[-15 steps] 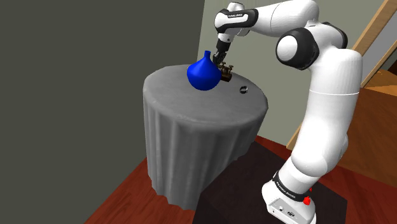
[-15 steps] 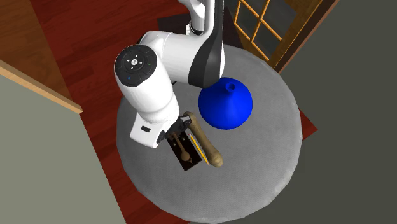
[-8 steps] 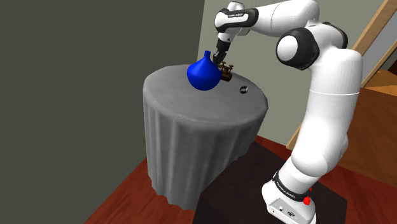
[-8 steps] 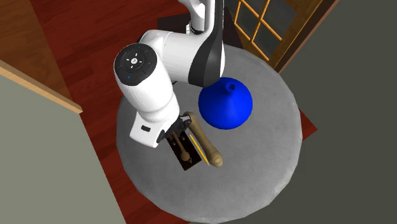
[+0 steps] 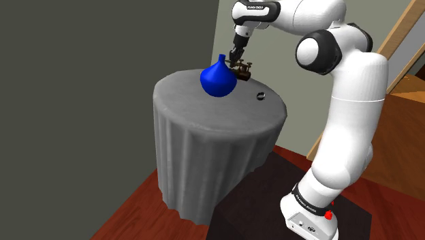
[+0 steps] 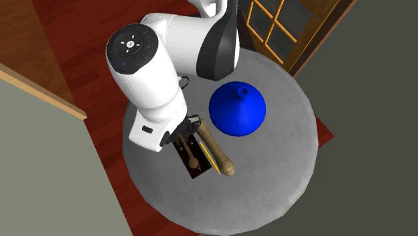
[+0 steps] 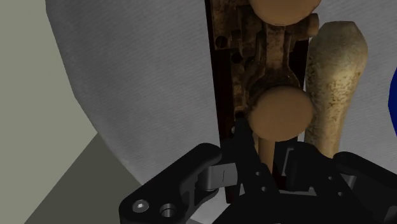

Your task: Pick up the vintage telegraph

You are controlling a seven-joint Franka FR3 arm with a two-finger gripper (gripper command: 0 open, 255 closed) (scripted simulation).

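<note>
Shoulder view is showing a blue vase (image 5: 218, 80) standing just beside the telegraph (image 5: 242, 68), crowding the gripper (image 5: 238, 59), while a small dark round thing (image 5: 260, 95) is lying apart on the grey-draped round table (image 5: 204, 129) — red-brown floor (image 5: 129, 211) spreading below, grey wall (image 5: 102, 68) behind. Its jaws are clasping the telegraph near the table's far edge — a dark base carrying round tan knobs, a pale cylinder beside it.

There is one round table (image 5: 204, 136) draped in grey cloth. By it are five things: one blue vase (image 5: 218, 80), one brown telegraph key (image 6: 197, 157), one small dark ring (image 5: 260, 95), one pale wooden rod and one yellow pencil. The telegraph key has two round knobs (image 7: 280, 113). One white arm (image 5: 347, 102) ends in one black gripper (image 5: 237, 61) with two fingers. One wooden-framed glazed panel (image 6: 281, 27) is also in view.
</note>
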